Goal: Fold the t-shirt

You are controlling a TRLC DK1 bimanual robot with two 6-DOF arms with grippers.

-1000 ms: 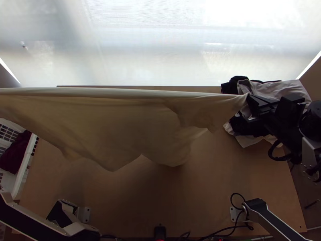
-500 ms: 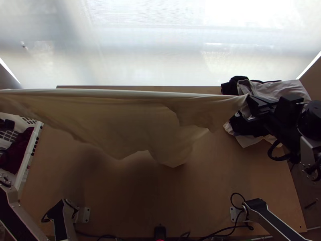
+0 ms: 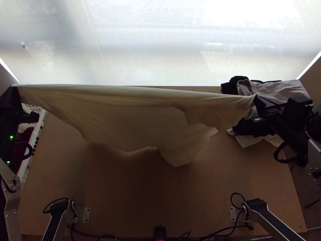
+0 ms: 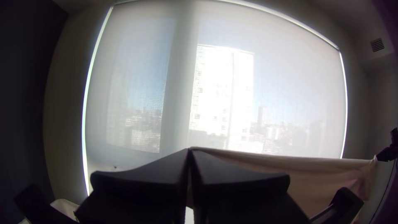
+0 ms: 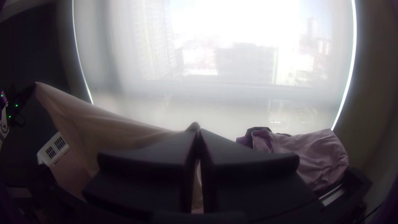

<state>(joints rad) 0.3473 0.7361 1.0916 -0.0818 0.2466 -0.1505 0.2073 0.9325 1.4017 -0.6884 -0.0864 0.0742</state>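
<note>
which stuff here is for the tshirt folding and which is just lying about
In the job:
left gripper
right gripper
pale t-shirt, hanging stretched between them

Just lying about:
heap of clothes, far right
white basket, left side

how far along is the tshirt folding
Done, it seems: both ends gripped, the left pincer and right pincer shut on the shirt. In hand: it hangs between them, upper edge nearly straight. To do, probably: laying it on the table, then folding, as it isn't spread there yet.

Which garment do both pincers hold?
Cream cloth t-shirt, stretched between left pincer and right pincer; pale cloth and black cloth lie piled, maroon cloth in the white basket.
</note>
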